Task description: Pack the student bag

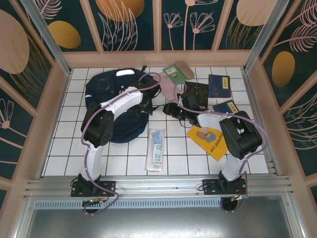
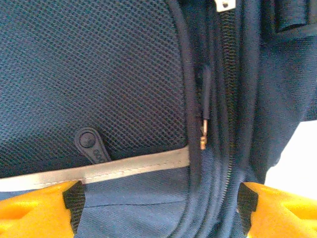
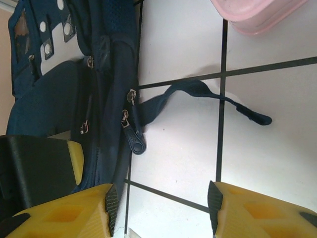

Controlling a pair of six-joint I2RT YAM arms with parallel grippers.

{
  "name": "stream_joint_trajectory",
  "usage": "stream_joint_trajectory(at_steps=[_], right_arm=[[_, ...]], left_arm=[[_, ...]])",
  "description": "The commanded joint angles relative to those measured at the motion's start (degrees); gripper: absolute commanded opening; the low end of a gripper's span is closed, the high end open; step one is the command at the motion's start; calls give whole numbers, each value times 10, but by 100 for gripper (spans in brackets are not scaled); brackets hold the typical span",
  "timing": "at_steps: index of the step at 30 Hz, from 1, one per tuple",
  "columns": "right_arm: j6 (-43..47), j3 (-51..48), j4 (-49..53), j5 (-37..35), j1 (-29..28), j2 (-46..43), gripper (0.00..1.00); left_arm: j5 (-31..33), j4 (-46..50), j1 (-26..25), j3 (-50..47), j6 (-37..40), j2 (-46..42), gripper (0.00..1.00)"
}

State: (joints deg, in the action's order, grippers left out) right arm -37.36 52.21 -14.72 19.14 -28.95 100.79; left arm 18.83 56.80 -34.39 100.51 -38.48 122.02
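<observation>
Left jaws: spread wide and gripping nothing; the yellow fingertips (image 2: 44, 208) sit at the lower corners of the left wrist view, just above the bag fabric.
Right jaws: partly apart and empty; bare white tile shows between the yellow fingertips (image 3: 247, 208) at the bottom of the right wrist view, and the left one is just beside the bag's edge.
Student bag (image 1: 111, 106): lies flat on the worktop (image 1: 124, 158), left of centre in the upper half of the top view, with the left arm (image 1: 106, 119) stretched over it.
Under the left jaws: navy mesh, a white reflective stripe (image 2: 124, 168) running across, a round dark pull tab (image 2: 91, 145) touching it, and a slim zipper pull (image 2: 204, 106) along the closed zipper to the right.
Before the right jaws: a dark zipper pull (image 3: 134, 141) hangs off the bag's side, and a loose strap (image 3: 198, 91) trails over the tiles.
Pink container (image 3: 257, 15): upper right of the right wrist view, apart from the bag.
Other items: a clear ruler packet (image 1: 156, 148) at lower centre, a yellow book (image 1: 210, 139) to its right, a green book (image 1: 174, 74) and a navy booklet (image 1: 218, 85) at the upper right.
</observation>
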Motion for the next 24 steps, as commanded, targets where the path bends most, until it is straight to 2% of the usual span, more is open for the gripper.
stream_joint_trajectory(at_steps=[1,6,10,14,17,20,22,24], right_arm=[[9,-11,-6,6,-4,3,53],[10,-12,-7,12,-9,4,53],[10,-6,-4,14,-17,10,53],[14,5,-1,17,-21,10,52],[18,11,3,17,-21,8,51],[23,12,7,18,-32,4,51],[26,12,8,17,-32,0,50],[29,9,6,16,-32,-6,50]], left_arm=[[51,21,6,-8,14,24,81],[59,-4,8,-38,20,24,74],[50,-33,19,-72,26,23,61],[-10,-120,53,-156,39,6,41],[-89,-191,80,-221,65,-16,18],[-136,-229,89,-255,92,-33,1],[-148,-233,91,-258,105,-47,0],[-131,-221,91,-248,115,-72,0]])
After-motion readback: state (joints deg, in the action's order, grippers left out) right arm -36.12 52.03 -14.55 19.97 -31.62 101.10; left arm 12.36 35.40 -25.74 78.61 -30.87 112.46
